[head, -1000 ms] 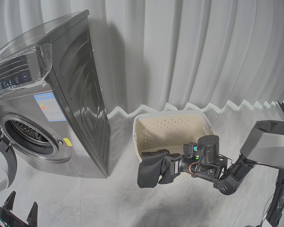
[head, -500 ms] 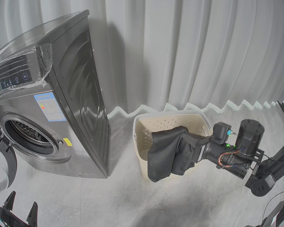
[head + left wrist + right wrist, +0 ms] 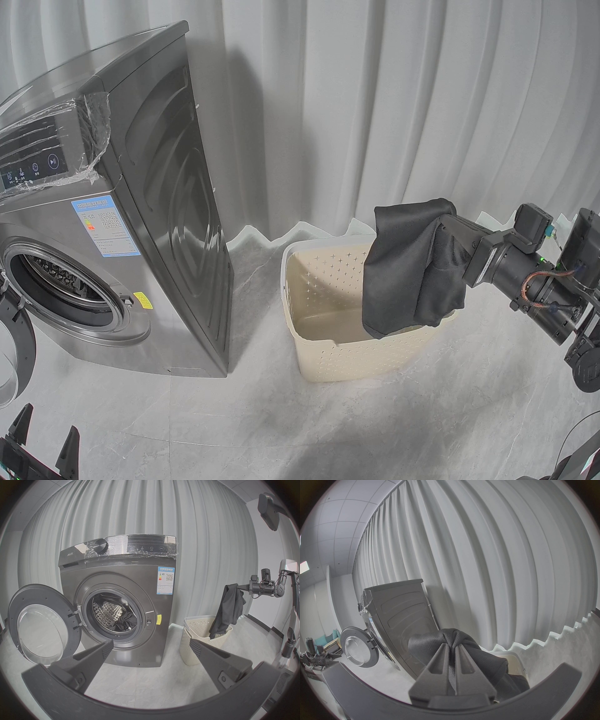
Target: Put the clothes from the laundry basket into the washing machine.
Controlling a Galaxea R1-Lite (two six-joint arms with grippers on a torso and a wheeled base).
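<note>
Above the far right corner of the basket (image 3: 294,269), the right hand (image 3: 451,226) holds a dark garment (image 3: 406,269), its fingers pressed together on a bunched fold near the top. The right wrist view confirms the pinch, with cloth gathered between the two closed fingers. The garment hangs long from this single hold. Its lower end drops past the rim into the basket, and whether it touches the bottom cannot be told.

Just left of the basket stands the washer (image 3: 156,187), side panel towards it. The door (image 3: 40,623) is swung wide on the side away from the basket. A dark item (image 3: 125,622) lies in the drum (image 3: 107,609). The left hand (image 3: 150,642) sits low, well left of the basket and before the washer front, fingers spread and holding nothing.

Assessment: the step in hand appears to be the carry from basket to drum.

- **Lift:** Raise the garment until its hem clears the rim before any sideways travel. Trailing cloth could otherwise catch and drag or tip the basket.
- **Route:** Pass round the washer's near corner, keeping the hanging length off the panel.
- **Grip:** Keep the pinch firm throughout, as one fold carries the whole weight.
- **Release:** Reach deep enough into the drum that the tail passes the seal. Cloth left over the lip would likely foul the door.
</note>
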